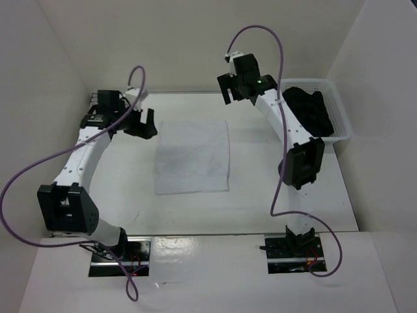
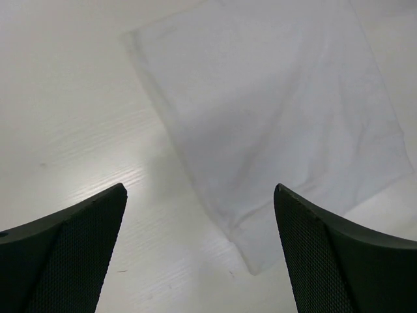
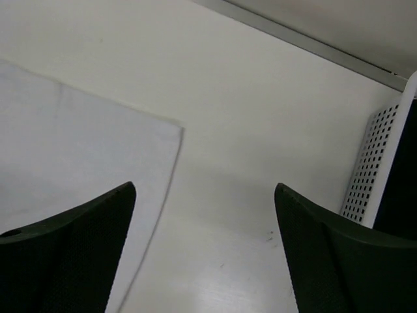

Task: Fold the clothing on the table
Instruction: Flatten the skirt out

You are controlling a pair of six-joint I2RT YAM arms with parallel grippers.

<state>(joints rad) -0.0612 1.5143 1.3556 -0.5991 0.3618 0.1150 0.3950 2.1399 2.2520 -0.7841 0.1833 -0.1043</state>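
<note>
The clothing (image 1: 192, 156) is a white, slightly wrinkled rectangle lying flat in the middle of the table (image 1: 117, 182). My left gripper (image 1: 142, 124) hovers just beyond the garment's far left corner, open with nothing between its fingers. In the left wrist view the clothing (image 2: 273, 111) fills the upper right, and one of its corners lies between the open gripper's (image 2: 201, 195) black fingers (image 2: 71, 254). My right gripper (image 1: 229, 90) hangs open above the table past the far right corner. The right wrist view has the clothing (image 3: 78, 150) at left, its corner ahead of the open gripper (image 3: 205, 195).
A white mesh basket (image 1: 340, 111) holding a black garment (image 1: 309, 111) stands at the back right, and its wall (image 3: 381, 163) shows close to my right gripper. The table's metal rim (image 3: 306, 42) runs along the far edge. White walls enclose the table.
</note>
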